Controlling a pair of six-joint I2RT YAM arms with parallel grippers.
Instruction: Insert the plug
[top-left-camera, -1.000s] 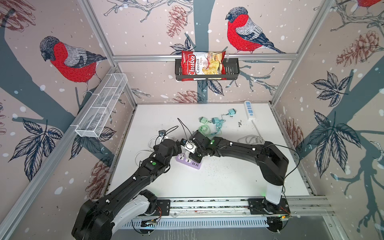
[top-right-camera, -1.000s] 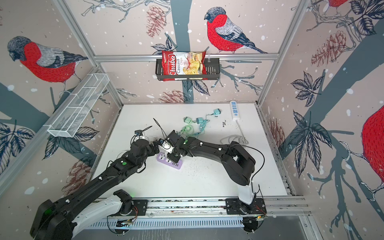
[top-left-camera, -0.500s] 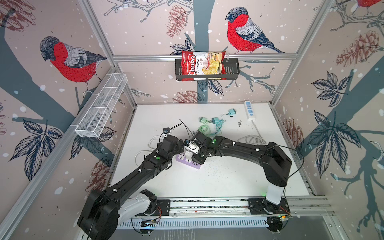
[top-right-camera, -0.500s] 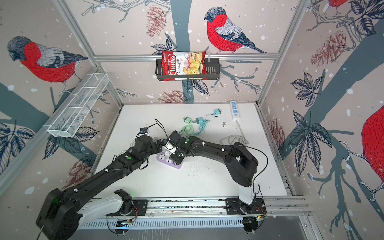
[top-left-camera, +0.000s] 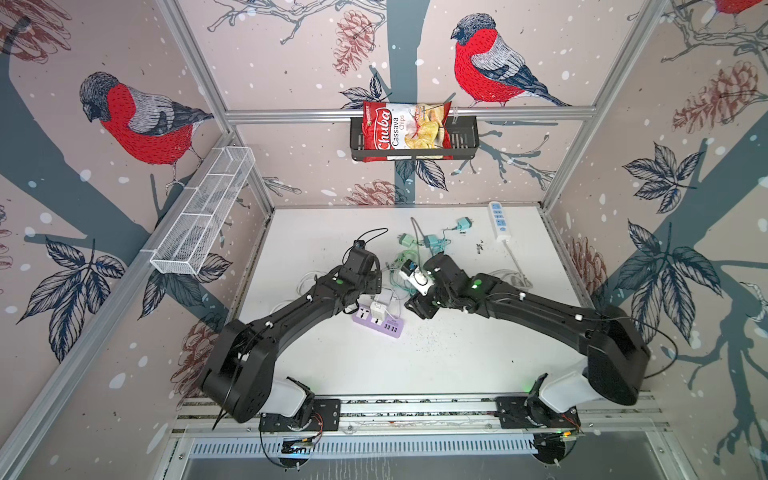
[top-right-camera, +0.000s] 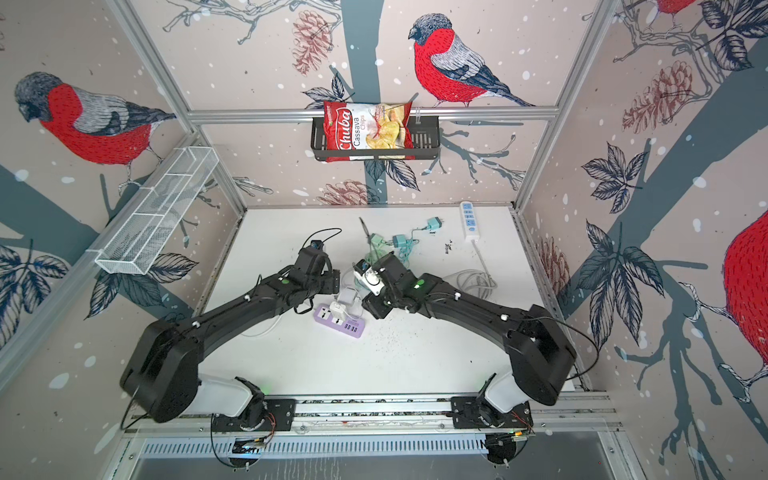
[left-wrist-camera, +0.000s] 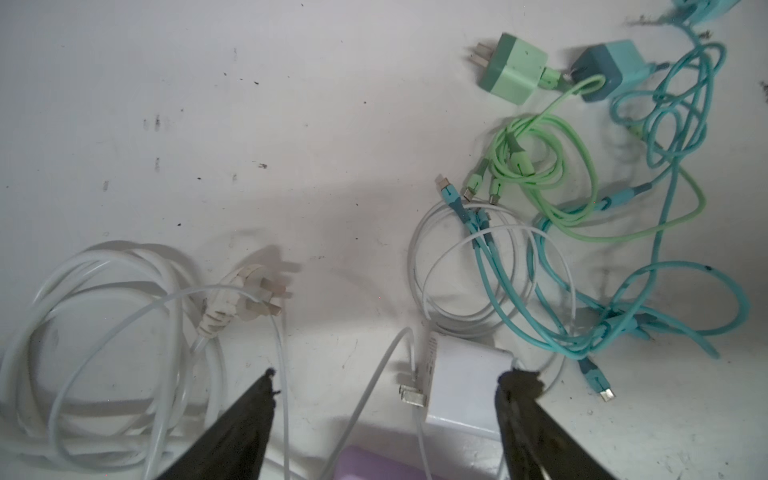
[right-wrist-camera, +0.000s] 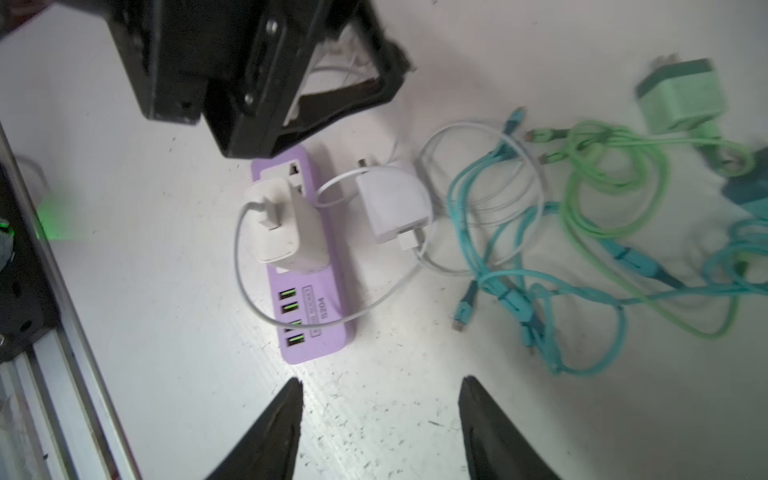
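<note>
Right wrist view looks down on the purple power strip (right-wrist-camera: 307, 266) lying flat on the white table (right-wrist-camera: 166, 353), with the white plug (right-wrist-camera: 282, 224) standing seated in one of its sockets, prongs out of sight and its thin cable looping over the strip's row of USB ports. A second white adapter (right-wrist-camera: 392, 203) lies on its side just beside the strip, prongs exposed. The right gripper (right-wrist-camera: 381, 382) hangs over bare table close to the strip's USB end, its jaws parted and nothing between them. In the left wrist view the left gripper (left-wrist-camera: 392, 374) is spread wide; the second adapter lies on the table well below, seen in the gap beside one finger, and is not clamped. A coiled white cord (left-wrist-camera: 124, 332) ending in a three-pin plug rests below the other finger. In both top views the strip (top-left-camera: 390, 328) (top-right-camera: 351, 328) lies just toward 8 o'clock from the table's centre, the left gripper at about 11 o'clock from it and the right gripper almost at the centre. The cable tangle (top-left-camera: 409, 257) of green and teal leads, with a mint charger (left-wrist-camera: 513, 68) and a teal charger (left-wrist-camera: 611, 68), spreads at 12 o'clock from the centre, and a white power strip (top-left-camera: 498, 220) lies in the 1 o'clock corner.
</note>
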